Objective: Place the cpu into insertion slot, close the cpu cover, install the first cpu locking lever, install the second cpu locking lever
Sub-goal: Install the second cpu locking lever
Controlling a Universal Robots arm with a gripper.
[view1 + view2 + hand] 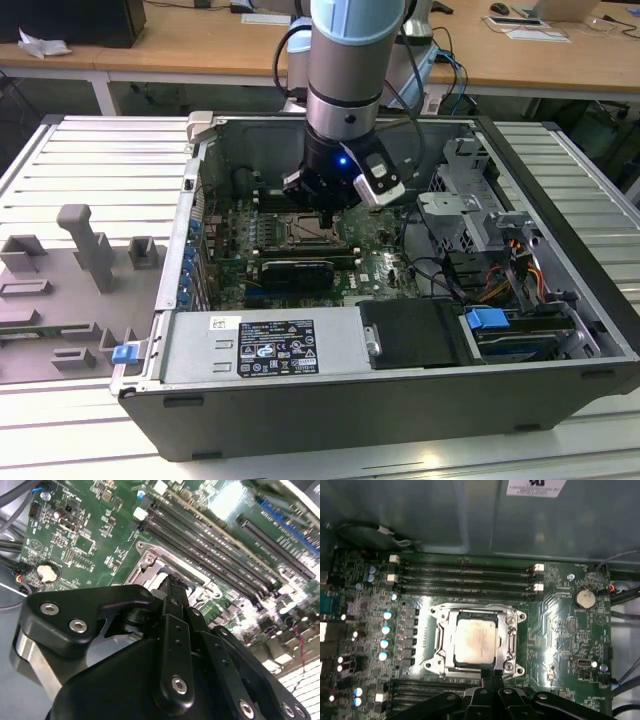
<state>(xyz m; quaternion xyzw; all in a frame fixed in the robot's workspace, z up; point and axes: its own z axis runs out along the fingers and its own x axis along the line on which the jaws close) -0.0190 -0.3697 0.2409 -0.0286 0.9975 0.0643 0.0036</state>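
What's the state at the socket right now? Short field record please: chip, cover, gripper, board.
cpu: flat square silver-grey metal chip, seated in the socket
insertion slot: square silver-rimmed socket on the green circuit board
cpu cover: thin silver metal frame, lying down around the chip
gripper: black fingers at the socket's edge, just above the board; holds nothing visible
setting: open grey computer case

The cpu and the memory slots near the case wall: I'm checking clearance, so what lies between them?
In the first wrist view, the cpu cover frame edge around the cpu, then bare green board up to the memory slots.
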